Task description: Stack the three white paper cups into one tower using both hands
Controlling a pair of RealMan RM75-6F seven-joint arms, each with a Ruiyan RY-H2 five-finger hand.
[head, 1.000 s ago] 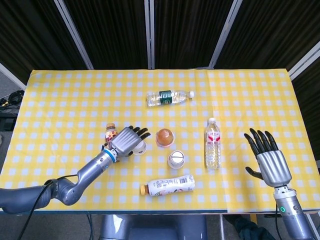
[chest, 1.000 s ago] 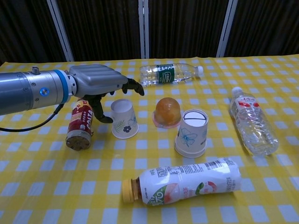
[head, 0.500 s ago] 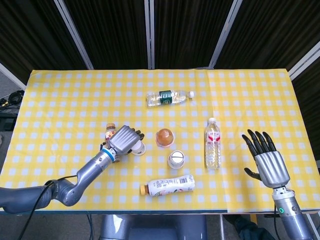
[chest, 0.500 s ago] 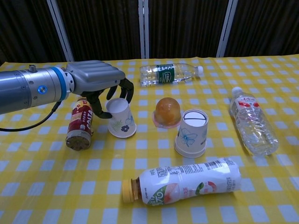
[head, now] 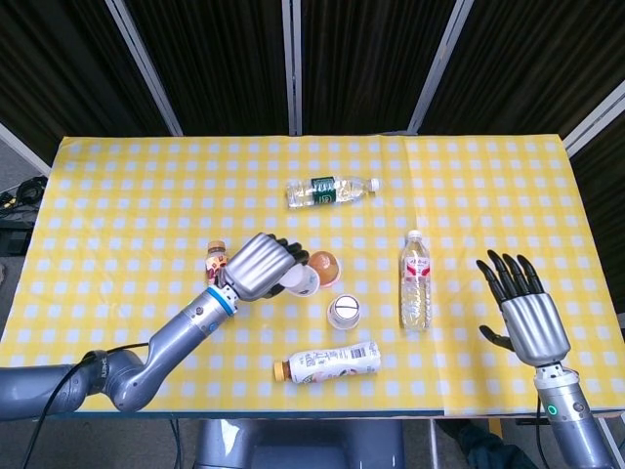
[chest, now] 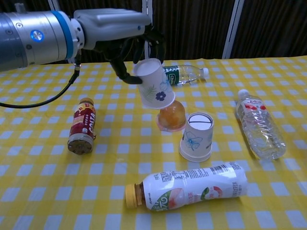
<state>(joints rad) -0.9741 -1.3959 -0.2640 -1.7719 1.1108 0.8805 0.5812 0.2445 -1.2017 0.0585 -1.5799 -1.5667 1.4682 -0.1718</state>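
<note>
My left hand [head: 260, 267] [chest: 125, 34] grips a white paper cup with a flower print [chest: 154, 84] [head: 301, 280]. It holds the cup tilted, rim downward, in the air above the orange jelly cup [chest: 171, 115] [head: 324, 265]. A second white paper cup [chest: 196, 137] [head: 344, 312] stands upside down on the yellow checked cloth, just right of and below the held one. I see no third white cup in either view. My right hand [head: 523, 311] hovers near the table's right front, fingers spread and holding nothing; only the head view shows it.
A green-label water bottle [head: 330, 191] [chest: 175, 75] lies at the back. A clear water bottle [head: 416, 281] [chest: 259, 125] lies to the right of the cups. A white drink bottle [head: 327, 362] [chest: 189, 185] lies at the front, and a small brown bottle [head: 215, 259] [chest: 82, 125] at the left.
My left hand closed its fingers around the flower-print cup, then lifted it off the cloth and carried it right, over the jelly cup. The right hand barely moved.
</note>
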